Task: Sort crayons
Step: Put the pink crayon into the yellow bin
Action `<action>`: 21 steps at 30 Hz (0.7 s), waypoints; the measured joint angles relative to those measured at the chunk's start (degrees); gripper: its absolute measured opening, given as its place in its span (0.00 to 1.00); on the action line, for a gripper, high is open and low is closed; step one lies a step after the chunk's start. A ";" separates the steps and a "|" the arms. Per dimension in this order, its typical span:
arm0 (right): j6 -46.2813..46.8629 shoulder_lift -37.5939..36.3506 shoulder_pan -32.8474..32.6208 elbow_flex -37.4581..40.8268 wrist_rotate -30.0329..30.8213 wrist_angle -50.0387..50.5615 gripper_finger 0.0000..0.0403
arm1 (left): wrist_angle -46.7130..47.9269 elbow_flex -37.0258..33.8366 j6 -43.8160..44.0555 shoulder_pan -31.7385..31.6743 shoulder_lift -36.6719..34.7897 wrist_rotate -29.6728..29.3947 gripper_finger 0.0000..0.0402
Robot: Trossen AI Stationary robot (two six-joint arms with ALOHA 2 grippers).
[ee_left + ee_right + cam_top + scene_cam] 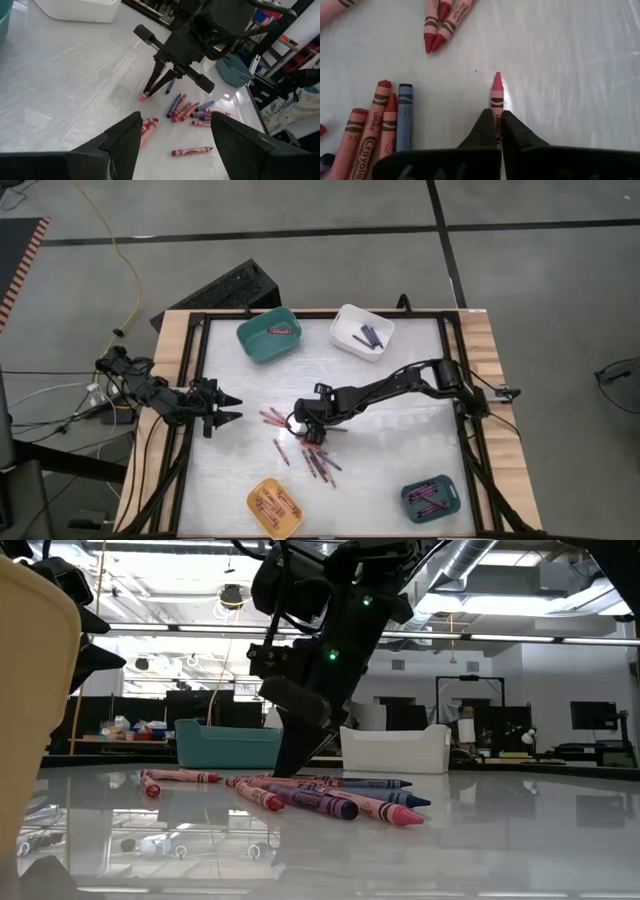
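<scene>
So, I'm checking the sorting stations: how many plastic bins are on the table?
4: a teal plastic bin and a white plastic bin at the far edge, a yellow plastic bin and a dark blue-grey plastic bin at the near edge. None seem hidden.

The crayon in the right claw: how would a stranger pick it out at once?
Start at the loose pile of crayons in the middle of the table. The right claw is shut on a pink-magenta crayon at that pile's edge. It alone is pinched between two dark fingers, tip poking out; its neighbours lie free.
</scene>
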State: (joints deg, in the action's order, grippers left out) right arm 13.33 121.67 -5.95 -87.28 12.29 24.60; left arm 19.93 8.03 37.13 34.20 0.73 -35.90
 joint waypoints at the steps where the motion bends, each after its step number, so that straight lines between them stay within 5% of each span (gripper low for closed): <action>1: -0.48 0.06 -0.17 -0.41 0.29 0.14 0.02 | -0.01 0.00 -0.01 0.00 0.00 -0.16 0.57; 12: -1.20 -0.46 -7.48 -7.89 1.32 -6.44 0.01 | 0.04 0.00 0.19 0.00 0.00 -0.41 0.57; 21: -8.66 -0.41 -17.51 -8.57 -2.97 -28.33 0.00 | 0.07 0.00 0.20 0.00 0.00 -0.96 0.57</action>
State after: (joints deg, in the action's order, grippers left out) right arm 4.67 121.25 -23.47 -95.85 9.32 -3.73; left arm 20.00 8.03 37.33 34.20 0.73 -36.86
